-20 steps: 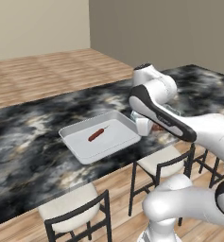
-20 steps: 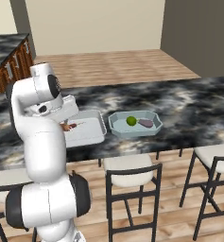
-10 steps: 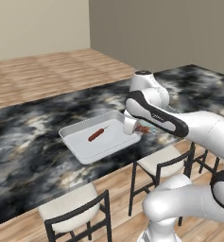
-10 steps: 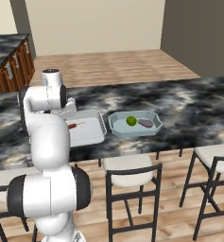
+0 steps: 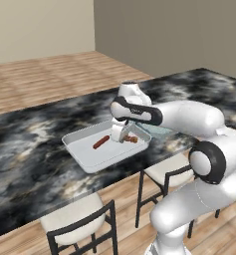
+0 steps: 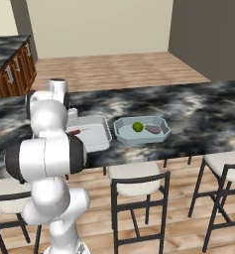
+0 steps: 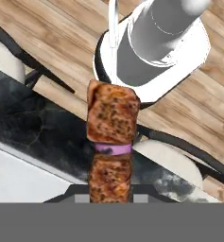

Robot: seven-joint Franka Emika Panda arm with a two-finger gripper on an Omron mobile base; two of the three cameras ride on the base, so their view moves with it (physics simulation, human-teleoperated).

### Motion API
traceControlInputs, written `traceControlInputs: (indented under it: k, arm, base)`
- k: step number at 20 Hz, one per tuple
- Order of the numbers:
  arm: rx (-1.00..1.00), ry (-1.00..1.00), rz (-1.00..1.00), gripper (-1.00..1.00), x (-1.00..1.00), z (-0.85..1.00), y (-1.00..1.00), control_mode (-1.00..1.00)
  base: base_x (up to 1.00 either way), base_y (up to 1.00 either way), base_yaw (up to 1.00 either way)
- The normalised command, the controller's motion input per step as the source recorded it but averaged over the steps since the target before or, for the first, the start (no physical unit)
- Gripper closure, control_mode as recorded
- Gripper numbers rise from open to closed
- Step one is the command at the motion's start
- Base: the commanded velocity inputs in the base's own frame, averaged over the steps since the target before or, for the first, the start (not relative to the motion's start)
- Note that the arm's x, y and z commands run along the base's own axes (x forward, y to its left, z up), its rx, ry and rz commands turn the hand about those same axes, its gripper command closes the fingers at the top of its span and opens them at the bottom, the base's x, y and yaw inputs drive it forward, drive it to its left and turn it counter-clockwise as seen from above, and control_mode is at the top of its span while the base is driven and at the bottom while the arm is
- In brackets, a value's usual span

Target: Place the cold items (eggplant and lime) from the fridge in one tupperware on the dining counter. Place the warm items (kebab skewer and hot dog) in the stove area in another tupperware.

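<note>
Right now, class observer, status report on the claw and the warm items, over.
Claw shut on kebab skewer, low over the white tupperware. Hot dog already inside. Nothing blocking.

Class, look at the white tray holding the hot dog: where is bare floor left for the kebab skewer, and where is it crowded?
Bare floor runs along the white tray near rim, below the hot dog. The tray's right end is crowded, where the gripper holds the kebab skewer.

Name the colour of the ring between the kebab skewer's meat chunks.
Purple, a thin band on the kebab skewer, clearest in the hand view.
</note>
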Motion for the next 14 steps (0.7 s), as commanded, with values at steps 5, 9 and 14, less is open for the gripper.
traceControlInputs:
  k: [5, 9, 14]
  arm:
    - [0.00, 0.27, 0.31, 1.00, 1.00, -0.35, 0.09, -1.00]
    - [0.00, 0.18, 0.27, 1.00, 0.99, -0.53, 0.06, -1.00]
    - [0.00, 0.04, 0.20, 1.00, 0.73, -0.71, 0.06, -1.00]
  base:
    - [0.00, 0.00, 0.00]
    - [0.00, 0.00, 0.00]
    - [0.00, 0.00, 0.00]
